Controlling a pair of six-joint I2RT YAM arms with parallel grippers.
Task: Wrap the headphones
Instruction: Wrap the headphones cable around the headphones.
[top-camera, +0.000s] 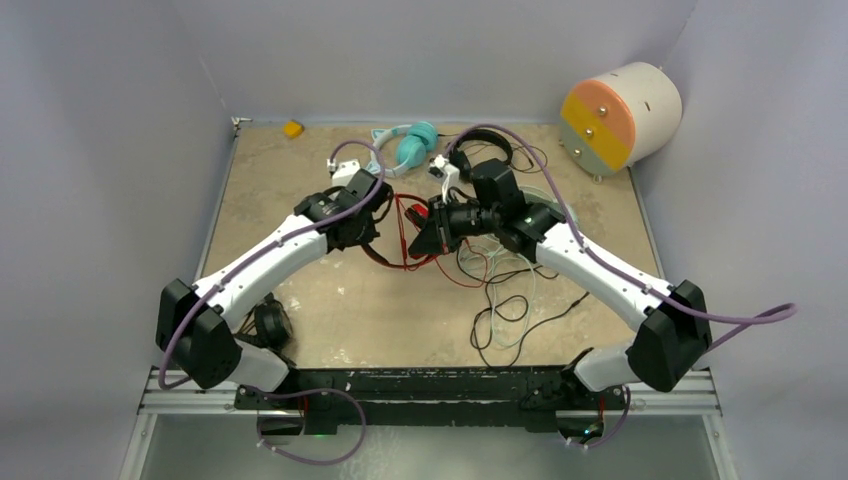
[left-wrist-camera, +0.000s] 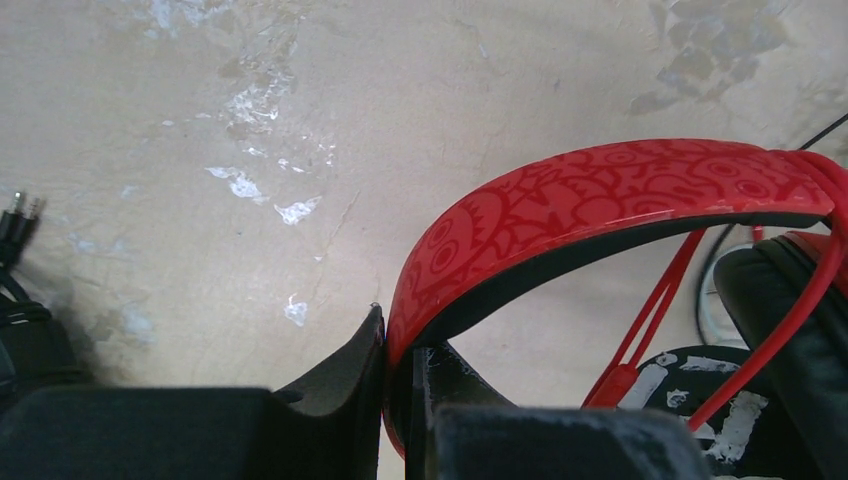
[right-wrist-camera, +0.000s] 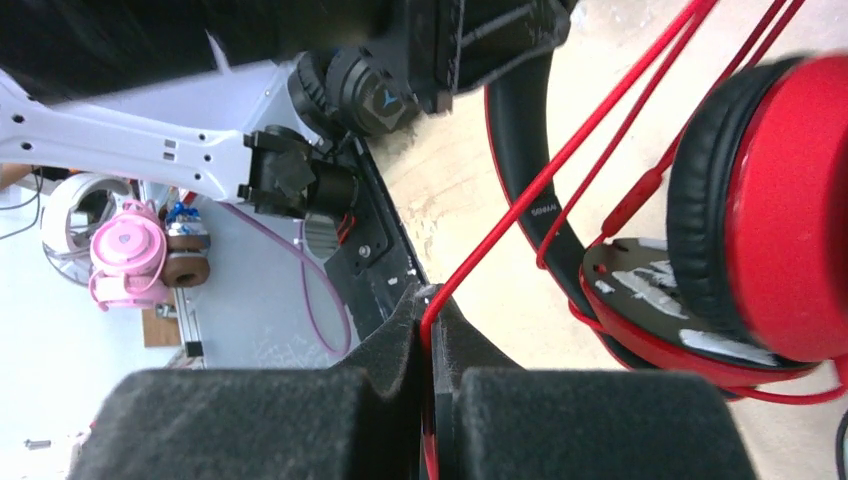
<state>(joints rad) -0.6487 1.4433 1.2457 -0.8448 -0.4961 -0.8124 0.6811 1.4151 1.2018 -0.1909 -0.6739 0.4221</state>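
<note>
The red headphones (top-camera: 418, 214) are held between my two grippers near the middle of the table. My left gripper (top-camera: 386, 203) is shut on the patterned red headband (left-wrist-camera: 600, 190), its jaws (left-wrist-camera: 398, 335) clamping the band's middle. My right gripper (top-camera: 432, 236) is shut on the thin red cable (right-wrist-camera: 520, 200), pinched at the fingertips (right-wrist-camera: 432, 305). The red ear cup (right-wrist-camera: 780, 200) with its black pad hangs just right of that grip, with cable looped around it. Teal cat-eared headphones (top-camera: 410, 146) and a black headset (top-camera: 486, 150) lie at the back.
A cream drum with an orange face (top-camera: 620, 115) stands at the back right. Loose black and white cables (top-camera: 505, 305) sprawl under the right arm. A small black headset (top-camera: 270, 322) lies by the left arm's base. A small orange piece (top-camera: 292, 128) sits at the back left.
</note>
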